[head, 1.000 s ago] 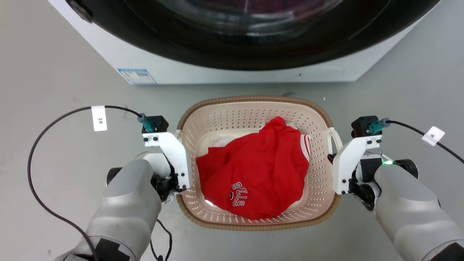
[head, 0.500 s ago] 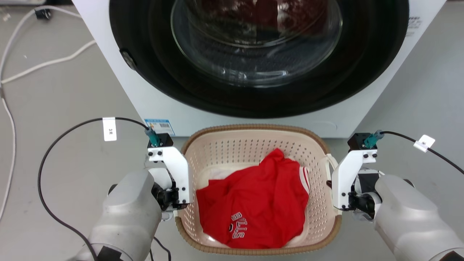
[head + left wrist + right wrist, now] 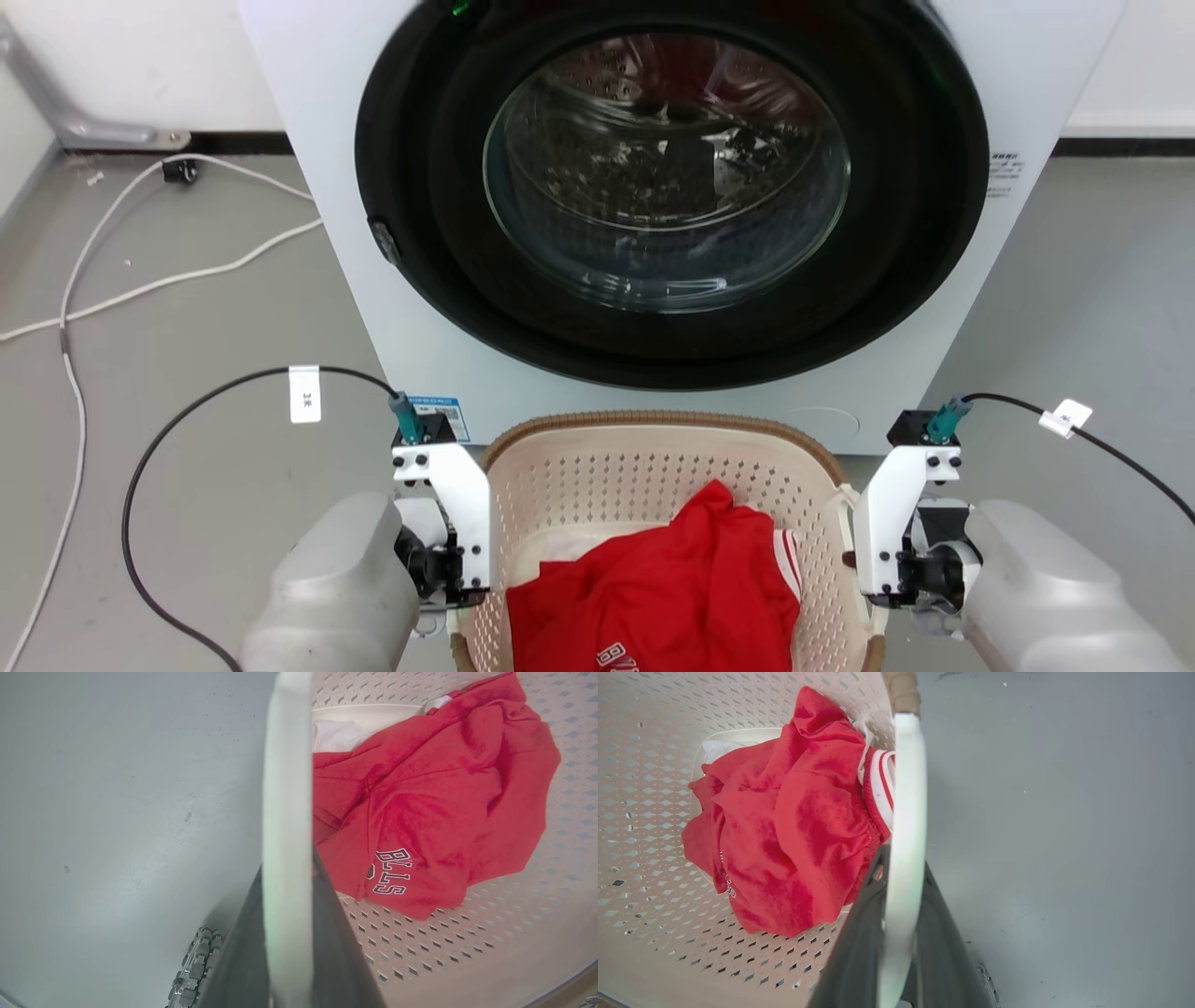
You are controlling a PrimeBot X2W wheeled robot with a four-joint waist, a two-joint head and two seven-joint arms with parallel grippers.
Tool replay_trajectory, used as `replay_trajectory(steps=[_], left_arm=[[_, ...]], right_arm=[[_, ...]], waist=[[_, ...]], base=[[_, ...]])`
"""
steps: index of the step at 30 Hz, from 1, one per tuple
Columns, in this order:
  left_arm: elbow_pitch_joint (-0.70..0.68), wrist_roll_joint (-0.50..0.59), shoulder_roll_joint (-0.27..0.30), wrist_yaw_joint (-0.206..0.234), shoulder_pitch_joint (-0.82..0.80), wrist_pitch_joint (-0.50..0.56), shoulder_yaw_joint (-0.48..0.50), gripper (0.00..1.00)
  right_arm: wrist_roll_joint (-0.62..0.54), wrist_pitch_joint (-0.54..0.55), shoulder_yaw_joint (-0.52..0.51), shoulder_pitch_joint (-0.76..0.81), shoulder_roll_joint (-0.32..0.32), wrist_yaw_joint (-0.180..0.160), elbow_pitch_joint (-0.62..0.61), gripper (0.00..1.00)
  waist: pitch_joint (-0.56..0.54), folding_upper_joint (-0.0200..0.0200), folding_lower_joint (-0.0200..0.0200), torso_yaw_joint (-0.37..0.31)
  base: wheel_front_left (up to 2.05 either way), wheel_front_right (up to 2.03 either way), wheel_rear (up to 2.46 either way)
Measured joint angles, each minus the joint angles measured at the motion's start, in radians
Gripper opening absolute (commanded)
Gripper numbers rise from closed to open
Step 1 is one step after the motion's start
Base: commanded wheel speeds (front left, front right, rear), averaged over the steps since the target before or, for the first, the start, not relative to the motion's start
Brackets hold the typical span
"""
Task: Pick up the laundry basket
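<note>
The cream laundry basket (image 3: pixel 607 471) with a brown woven rim hangs between my two arms in front of the washer. A red jersey (image 3: pixel 672 588) lies inside it, over something white. My left gripper (image 3: pixel 456 593) is shut on the basket's left white handle (image 3: pixel 286 788), which runs between its dark fingers (image 3: pixel 334 924). At the other side my right gripper (image 3: pixel 864 583) is shut on the right white handle (image 3: pixel 906 788). The perforated wall (image 3: pixel 644 742) and the jersey (image 3: pixel 794 821) lie to the left in the right wrist view. The jersey (image 3: pixel 420 802) lies to the right in the left wrist view.
A white front-loading washer (image 3: pixel 308 187) with a shut round glass door (image 3: pixel 667 177) stands directly behind the basket. White cables (image 3: pixel 140 280) trail over the grey floor at the left. Black cables (image 3: pixel 187 411) loop from both wrists.
The head camera has swung upward, so the washer door shows in full and the basket sits lower in the picture. Both grippers keep their hold on the handles.
</note>
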Motion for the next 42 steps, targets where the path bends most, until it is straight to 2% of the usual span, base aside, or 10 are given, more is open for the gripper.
replay_trajectory(steps=[12,42], left_arm=[[-0.009,-0.028,0.002,0.0,0.076,-0.003,-0.026,0.0],[-0.012,-0.069,0.004,0.0,0.077,-0.033,-0.068,0.0]], right_arm=[[0.015,0.018,0.016,0.042,0.013,0.0,0.027,0.0],[0.033,-0.005,0.045,0.03,0.011,0.0,0.039,0.0]], waist=[[-0.04,0.0,0.0001,-0.005],[-0.028,0.0,0.0003,-0.006]], base=[[0.0,0.0,0.0],[0.0,0.0,0.0]])
